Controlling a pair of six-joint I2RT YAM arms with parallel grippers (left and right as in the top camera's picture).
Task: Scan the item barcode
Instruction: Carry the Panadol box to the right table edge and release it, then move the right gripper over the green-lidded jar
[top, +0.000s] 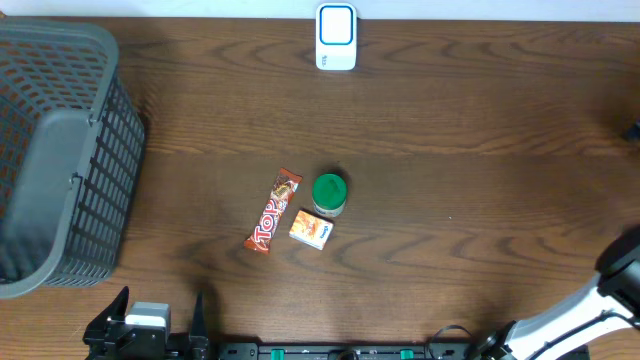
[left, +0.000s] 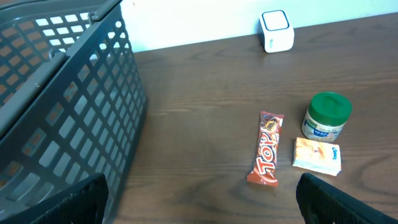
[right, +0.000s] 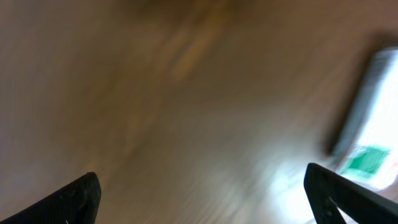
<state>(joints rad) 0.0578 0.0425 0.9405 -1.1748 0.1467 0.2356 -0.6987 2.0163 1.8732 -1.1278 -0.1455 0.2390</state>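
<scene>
The items to scan lie together near the middle of the overhead frame, on the dark wooden table (top: 480, 150). They are a chocolate bar (top: 274, 211) in an orange-red wrapper, a small jar (top: 329, 193) with a green lid, and a little orange-and-white box (top: 311, 229). The bar lies on a slant at the left of the group. The jar stands upright just right of the bar's upper end, and the box lies flat right below the jar, just beside both. I cannot make out a barcode on any of them. The white scanner (top: 336, 37) with its blue-rimmed window sits at the top centre of the frame, at the far edge of the table and well apart from the items. A grey plastic basket (top: 100, 200) fills the left side. My left gripper (left: 202, 199) is at the bottom left of the overhead view. Its two dark fingertips show in the lower corners of its own camera, spread wide with only bare table between them and nothing held. My right gripper (right: 202, 193) also stands wide, its fingertips in the two lower corners of a heavily blurred view, with nothing between them. A pale shape (right: 373, 124) with a green patch at that view's right edge is too smeared for me to name. In the overhead view my right arm (top: 600, 300) is in the bottom right corner, far from the items.
</scene>
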